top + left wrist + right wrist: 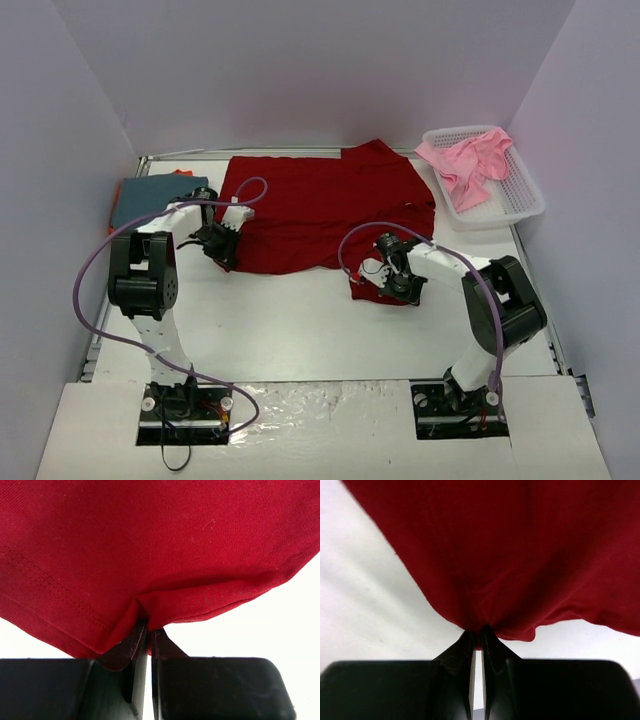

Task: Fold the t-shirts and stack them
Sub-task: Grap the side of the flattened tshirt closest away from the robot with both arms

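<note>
A dark red t-shirt (325, 205) lies spread across the back middle of the table. My left gripper (221, 245) is shut on its near left edge, the cloth pinched between the fingertips (148, 625). At the shirt's near right corner my right gripper (393, 281) is shut on the cloth (481, 631), where a bit of red fabric bunches. A light pink t-shirt (465, 165) lies crumpled in the white basket. A teal-blue t-shirt (150, 197) lies folded at the back left, with an orange edge (181, 173) showing beneath it.
The white lattice basket (520, 195) stands at the back right corner. Purple cables loop from both arms. White walls enclose the table on three sides.
</note>
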`<state>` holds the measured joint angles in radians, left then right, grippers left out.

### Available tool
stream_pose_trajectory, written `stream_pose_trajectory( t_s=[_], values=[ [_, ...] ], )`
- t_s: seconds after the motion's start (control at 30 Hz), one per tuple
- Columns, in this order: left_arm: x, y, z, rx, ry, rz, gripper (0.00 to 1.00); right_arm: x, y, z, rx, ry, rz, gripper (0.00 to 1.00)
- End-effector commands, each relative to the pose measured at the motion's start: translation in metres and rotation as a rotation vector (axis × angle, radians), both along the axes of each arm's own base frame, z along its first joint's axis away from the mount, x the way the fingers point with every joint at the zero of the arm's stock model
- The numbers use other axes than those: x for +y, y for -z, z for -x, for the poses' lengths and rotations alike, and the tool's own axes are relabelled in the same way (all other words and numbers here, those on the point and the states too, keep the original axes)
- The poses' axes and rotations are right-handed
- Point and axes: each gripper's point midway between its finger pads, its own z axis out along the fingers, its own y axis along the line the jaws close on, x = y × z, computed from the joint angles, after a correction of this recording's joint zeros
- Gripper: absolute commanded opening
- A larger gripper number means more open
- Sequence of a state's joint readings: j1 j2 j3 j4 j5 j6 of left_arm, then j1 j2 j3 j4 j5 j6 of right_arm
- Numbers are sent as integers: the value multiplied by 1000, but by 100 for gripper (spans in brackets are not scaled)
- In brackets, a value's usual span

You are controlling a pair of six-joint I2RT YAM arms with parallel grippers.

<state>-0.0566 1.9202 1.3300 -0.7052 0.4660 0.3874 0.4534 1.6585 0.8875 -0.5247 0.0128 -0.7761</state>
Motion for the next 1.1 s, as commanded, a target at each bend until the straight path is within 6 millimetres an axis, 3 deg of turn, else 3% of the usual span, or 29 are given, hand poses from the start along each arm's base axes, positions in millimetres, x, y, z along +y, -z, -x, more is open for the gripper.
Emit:
stream_pose_trajectory(
  t_s=[0.0, 0.07, 0.13, 0.23, 0.33, 0.4, 0.47, 0.5, 0.63, 0.83, 1.07],
  values=[
    [6, -12, 3, -21, -12, -19, 2, 4, 4, -20, -63, 56, -7, 0],
    [6, -29, -6, -67, -20, -17, 3, 7, -11, -26, -72, 76, -23, 0],
    [6, -46, -10, -108, -23, -17, 2, 20, -41, -45, -133, 86, -83, 0],
    [10, -72, -17, -200, -22, -46, 2, 30, -75, -51, -193, 103, -157, 0],
    [18, -85, -7, -265, -15, -115, 2, 33, -104, -48, -246, 128, -212, 0],
    [20, -101, 3, -332, -3, -141, 2, 33, -109, -40, -241, 141, -234, 0],
    [23, -94, 23, -323, 19, -158, 2, 35, -114, -23, -214, 148, -272, 0],
    [24, -105, 31, -365, 32, -164, 2, 36, -114, -17, -205, 151, -281, 0],
    [29, -108, 65, -383, 80, -189, 2, 33, -124, 15, -162, 169, -294, 0],
    [35, -113, 107, -414, 149, -212, 2, 25, -153, 50, -150, 179, -322, 0],
    [37, -112, 128, -435, 198, -224, 2, 24, -158, 61, -126, 167, -358, 0]
  ],
)
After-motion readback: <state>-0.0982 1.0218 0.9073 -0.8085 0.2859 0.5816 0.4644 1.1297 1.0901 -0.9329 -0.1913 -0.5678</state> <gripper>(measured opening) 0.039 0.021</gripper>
